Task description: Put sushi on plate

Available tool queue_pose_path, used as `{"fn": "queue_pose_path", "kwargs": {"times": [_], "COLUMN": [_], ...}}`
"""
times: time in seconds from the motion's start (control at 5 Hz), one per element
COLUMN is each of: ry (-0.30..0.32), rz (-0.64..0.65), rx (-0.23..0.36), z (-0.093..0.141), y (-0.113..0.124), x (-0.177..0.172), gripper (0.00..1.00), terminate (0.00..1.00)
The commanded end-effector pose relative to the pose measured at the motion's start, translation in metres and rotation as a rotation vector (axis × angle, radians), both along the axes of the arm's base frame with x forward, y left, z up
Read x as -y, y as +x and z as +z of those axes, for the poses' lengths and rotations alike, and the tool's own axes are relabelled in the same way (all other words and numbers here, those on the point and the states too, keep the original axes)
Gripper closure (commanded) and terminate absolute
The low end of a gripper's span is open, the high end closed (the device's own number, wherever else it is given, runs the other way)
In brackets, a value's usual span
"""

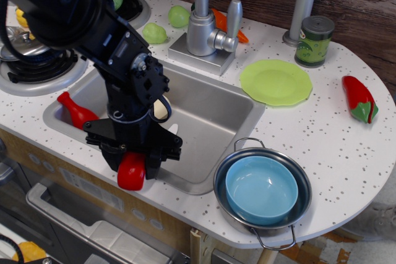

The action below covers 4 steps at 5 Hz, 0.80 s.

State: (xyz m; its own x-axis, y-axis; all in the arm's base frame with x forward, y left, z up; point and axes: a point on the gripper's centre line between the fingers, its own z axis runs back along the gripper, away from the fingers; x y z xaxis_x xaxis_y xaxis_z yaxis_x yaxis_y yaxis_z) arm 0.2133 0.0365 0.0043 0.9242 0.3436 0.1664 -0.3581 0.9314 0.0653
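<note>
Stage of transfer: early. The sushi (132, 171) is sitting at the near-left edge of the sink (216, 112), on the front lip of the table (322, 146), while the plate (276, 82) is lying bare, well apart to the far right, just left of the green can (314, 41). Nothing is yet resting on the plate, so the lifting, the carrying rightward and the placing all appear to be outstanding.

The hand (133, 156) is reaching down directly over the sushi, its two dark fingers (154, 160) flanking the red piece on either side. The fingers appear to be clamping the sushi, though actual contact is not fully resolvable from this view. A red ketchup bottle (75, 110) is lying in the sink's left end, near the hand.
</note>
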Motion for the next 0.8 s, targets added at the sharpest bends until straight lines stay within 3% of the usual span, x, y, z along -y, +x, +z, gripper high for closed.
{"fn": "queue_pose_path", "kwargs": {"times": [0.0,0.4,0.6], "ry": [0.035,0.053,0.041], "rz": [-0.023,-0.141,-0.194], "rx": [0.016,0.013,0.013], "z": [0.017,0.062,0.077], "y": [0.007,0.050,0.083], "x": [-0.008,-0.002,0.014], "gripper": [1.00,1.00,1.00], "terminate": [0.00,0.00,0.00]}}
